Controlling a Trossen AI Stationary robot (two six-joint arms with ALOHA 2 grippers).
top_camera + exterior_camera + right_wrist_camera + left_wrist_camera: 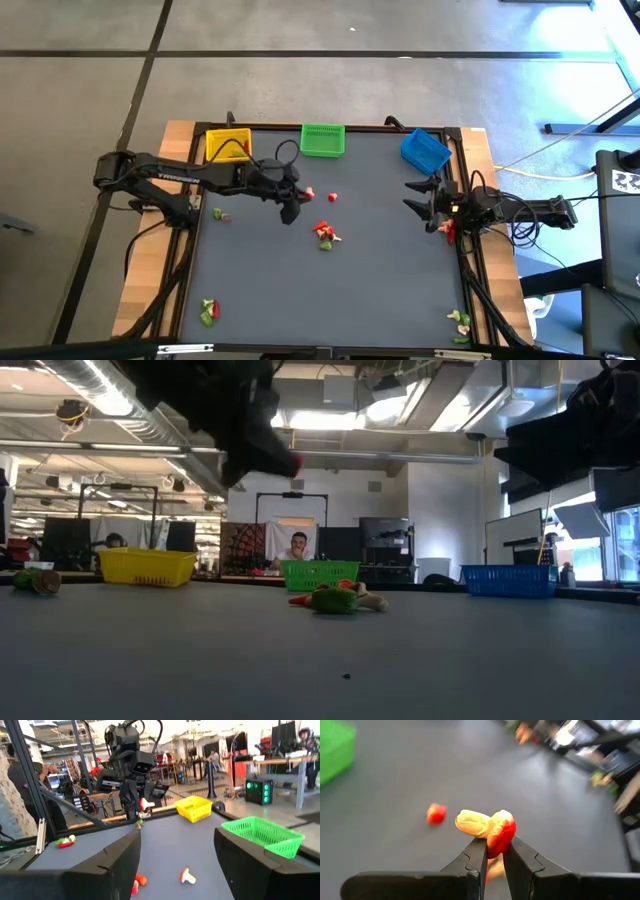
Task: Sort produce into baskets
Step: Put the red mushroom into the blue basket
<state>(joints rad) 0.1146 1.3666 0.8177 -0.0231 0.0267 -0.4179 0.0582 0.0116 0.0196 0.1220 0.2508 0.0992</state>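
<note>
Seated person, perhaps at desk

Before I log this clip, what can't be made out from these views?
- Basket contents: the mesh walls of the yellow basket, green basket and blue basket hide them in the low view; too small in the high view.
- What the piece in the left end effector represents: blurred in the left wrist view.
- Corner piles: too small to count.
- Right end effector in the low view: a dark shape cut off by the edge.
</note>
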